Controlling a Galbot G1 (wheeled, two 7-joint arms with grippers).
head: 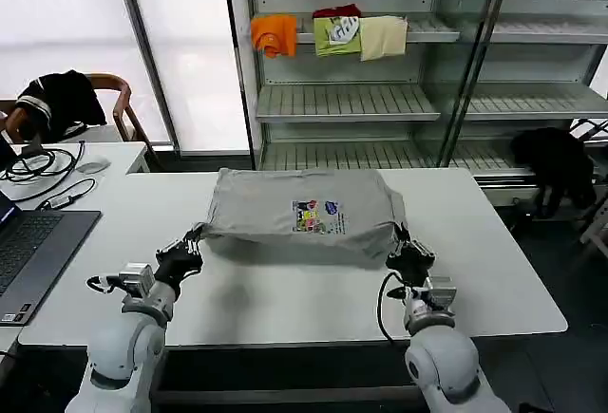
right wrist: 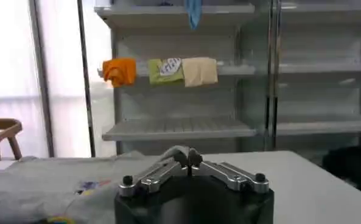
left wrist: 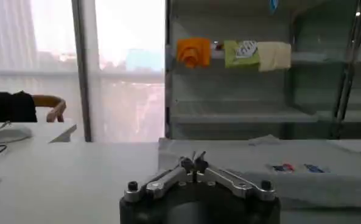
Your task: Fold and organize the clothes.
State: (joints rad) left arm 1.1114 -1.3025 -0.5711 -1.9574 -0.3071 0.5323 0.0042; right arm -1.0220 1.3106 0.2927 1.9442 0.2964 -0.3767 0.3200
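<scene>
mid-fold — left gripper (head: 193, 240) and right gripper (head: 403, 243), fingers pinched closed on the grey shirt (head: 304, 209)'s near corners, lifting; next carry the hem evenly forward.

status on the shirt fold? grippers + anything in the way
Left gripper shut on grey shirt's near-left corner. Right gripper shut on near-right corner. Shirt partly folded, near edge lifted off white table. Nothing in the way.
</scene>
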